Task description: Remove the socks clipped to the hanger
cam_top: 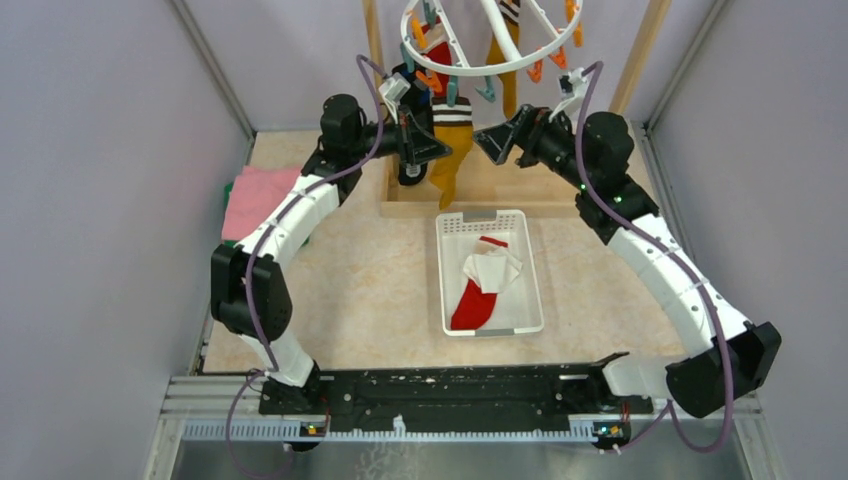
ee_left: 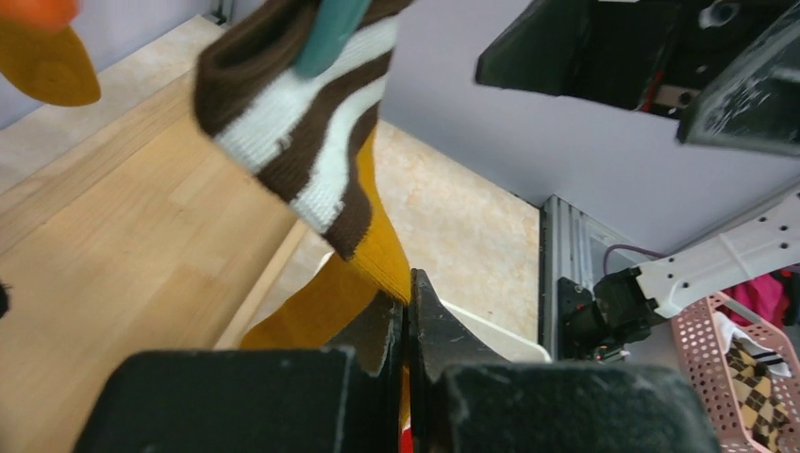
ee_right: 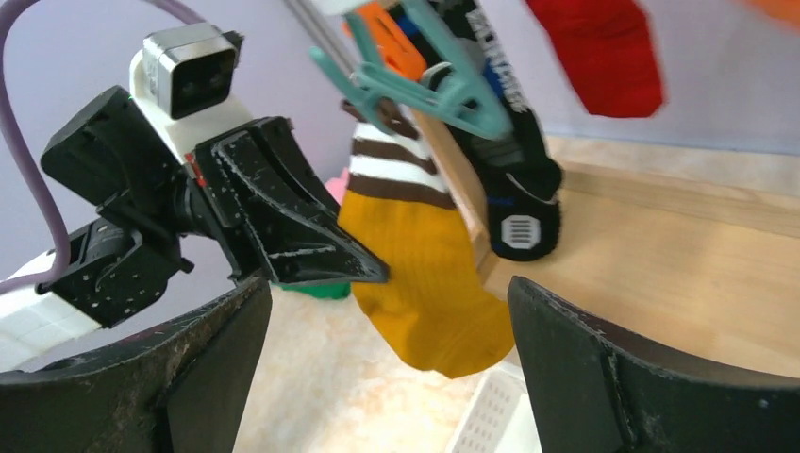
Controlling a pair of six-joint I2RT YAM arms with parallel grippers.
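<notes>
The white ring hanger (cam_top: pixel 490 62) hangs at the top with orange and teal clips. A mustard sock (cam_top: pixel 452 155) with a brown-and-white striped cuff hangs from a teal clip (ee_right: pixel 415 85). My left gripper (cam_top: pixel 443 152) is shut on this sock's edge below the cuff, as the left wrist view shows (ee_left: pixel 408 311). My right gripper (cam_top: pixel 492 142) is open and empty just right of the sock, which hangs ahead of its spread fingers (ee_right: pixel 566 368). A red sock (cam_top: pixel 438 52), a second mustard sock (cam_top: pixel 503 62) and a black sock (ee_right: pixel 517 179) also hang there.
A white slotted basket (cam_top: pixel 530 300) below the hanger holds a red sock and a white sock (cam_top: pixel 480 290). The wooden frame's base (cam_top: pixel 520 185) and posts stand behind. A pink cloth (cam_top: pixel 260 195) lies at the left wall. A pink basket (ee_left: pixel 745 363) shows off the table.
</notes>
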